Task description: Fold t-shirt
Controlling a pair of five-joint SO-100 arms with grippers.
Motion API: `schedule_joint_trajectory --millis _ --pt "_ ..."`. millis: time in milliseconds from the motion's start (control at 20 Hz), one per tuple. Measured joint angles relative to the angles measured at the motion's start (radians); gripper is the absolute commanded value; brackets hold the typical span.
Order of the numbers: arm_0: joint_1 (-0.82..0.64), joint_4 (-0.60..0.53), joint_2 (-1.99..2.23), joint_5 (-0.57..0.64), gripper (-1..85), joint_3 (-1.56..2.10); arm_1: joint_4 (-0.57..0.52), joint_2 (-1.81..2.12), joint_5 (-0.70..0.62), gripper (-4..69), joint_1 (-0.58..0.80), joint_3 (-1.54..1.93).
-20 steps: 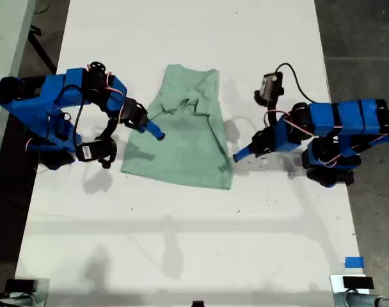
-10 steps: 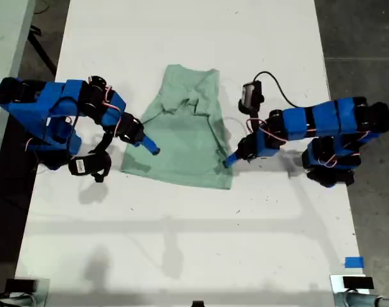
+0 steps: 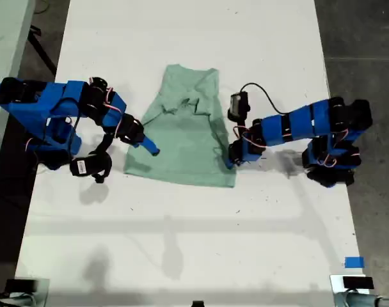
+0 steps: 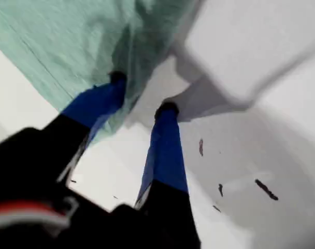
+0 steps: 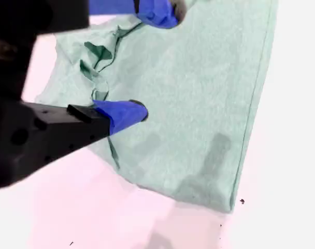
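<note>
Exterior view first, from the near side: the counter [image 3: 182, 243] in front of the t-shirt [image 3: 185, 137] is bare, and the shirt lies near the middle, near hem roughly straight, far part rumpled around the neck.

My first pincer [image 3: 231, 160] has made the big move. A second ago it hung over bare counter off the exterior view's right of the shirt; now it has reached in to the shirt's right edge, close to the near corner. The first wrist view shows its jaws apart, one fingertip against the cloth edge and the other over bare counter, nothing clamped yet.

My second pincer [image 3: 151, 148] has drifted only slightly, sitting over the shirt's left part in the exterior view, jaws apart, nothing held.

The shirt has barely shifted. My reading: both arms are now placed on opposite sides, so a pinch on the right edge by my first pincer alone is probably next, then a fold inward.
</note>
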Motion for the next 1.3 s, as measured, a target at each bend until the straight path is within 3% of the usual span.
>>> schedule_joint_trajectory --millis 350,650,750,950,1100,1150,1200,1250,1300 --pt "0.002 0.0 -0.005 0.0 29.4 0.005 0.049 -0.011 -0.011 -1.0 0.009 -0.098" --pt "0.002 0.0 -0.005 0.0 29.4 0.005 0.354 -0.011 -0.038 -1.0 0.009 -0.411" --pt "0.002 0.0 -0.005 0.0 29.3 0.005 0.411 -0.014 -0.051 -1.0 0.009 -0.551" --pt "0.005 0.0 -0.005 -0.008 29.2 0.005 0.4 -0.183 -0.052 -1.0 0.011 -0.77" --pt "0.005 0.0 -0.005 -0.009 29.2 0.005 0.321 -0.383 -0.012 -1.4 0.011 -0.873" --pt "0.005 0.0 -0.005 -0.009 29.2 0.005 0.293 -0.446 0.005 5.6 0.011 -0.896" --pt "0.005 -0.003 -0.005 -0.009 29.2 0.005 0.284 -0.505 0.02 30.0 0.011 -0.93" --pt "0.005 -0.003 -0.005 -0.009 29.2 0.005 0.285 -0.552 0.029 33.0 0.011 -0.96" --pt "0.005 -0.003 -0.005 -0.009 29.2 0.005 0.288 -0.578 0.026 30.9 0.011 -0.992"
